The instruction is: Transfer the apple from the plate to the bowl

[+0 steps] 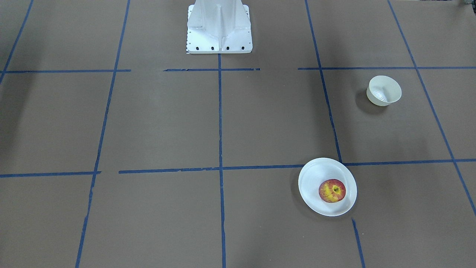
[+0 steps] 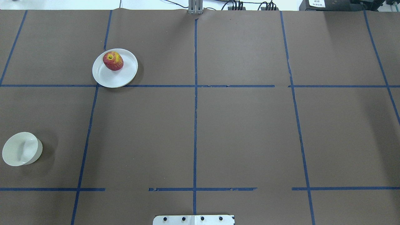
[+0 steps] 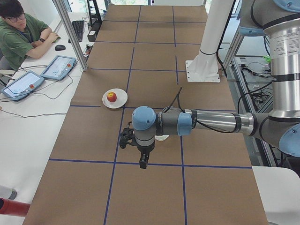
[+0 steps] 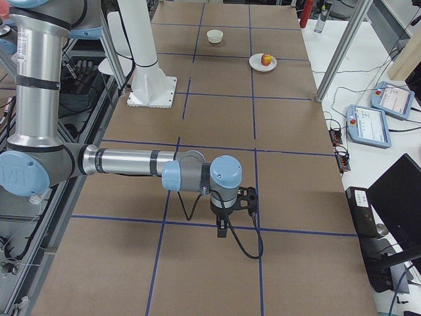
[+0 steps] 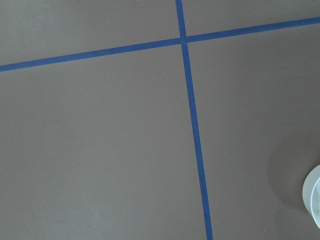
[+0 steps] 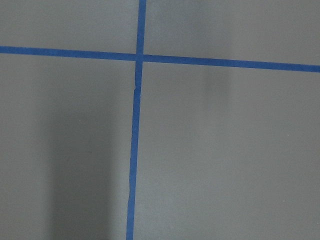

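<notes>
Plainly, whether the fingers are apart or together cannot be told for either arm. The left gripper (image 3: 143, 159) hangs above the brown table (image 2: 243, 131) near the bowl (image 2: 22, 148). The right gripper (image 4: 222, 227) hangs far from both dishes. From overhead, the apple (image 2: 113, 61) sits toward 12 o'clock on the plate (image 2: 125, 76); the bowl stands well apart, between the plate's 7 and 8 o'clock.

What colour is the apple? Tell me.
The apple is red with yellow streaks; clearest in the front-facing view.
</notes>
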`<state>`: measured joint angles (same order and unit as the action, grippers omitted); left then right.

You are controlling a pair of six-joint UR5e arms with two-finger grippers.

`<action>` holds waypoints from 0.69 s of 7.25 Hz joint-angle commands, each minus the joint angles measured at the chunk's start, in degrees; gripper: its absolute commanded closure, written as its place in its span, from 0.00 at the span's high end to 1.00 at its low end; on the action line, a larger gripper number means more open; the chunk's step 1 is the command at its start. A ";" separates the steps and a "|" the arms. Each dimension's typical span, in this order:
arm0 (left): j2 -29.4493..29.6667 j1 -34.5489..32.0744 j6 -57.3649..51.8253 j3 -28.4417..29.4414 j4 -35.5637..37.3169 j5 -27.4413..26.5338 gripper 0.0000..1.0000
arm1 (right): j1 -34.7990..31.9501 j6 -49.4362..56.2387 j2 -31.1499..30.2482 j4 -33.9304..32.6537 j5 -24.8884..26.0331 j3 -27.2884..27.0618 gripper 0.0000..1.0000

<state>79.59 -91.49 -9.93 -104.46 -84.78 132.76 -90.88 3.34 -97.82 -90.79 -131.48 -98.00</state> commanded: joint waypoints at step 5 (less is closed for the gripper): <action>0.91 0.35 2.00 1.89 -10.49 0.04 1.00 | 0.00 0.00 0.00 0.00 0.00 0.00 1.00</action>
<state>80.36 -91.34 -9.35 -102.72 -92.05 132.79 -90.88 3.34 -97.82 -90.79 -131.48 -98.00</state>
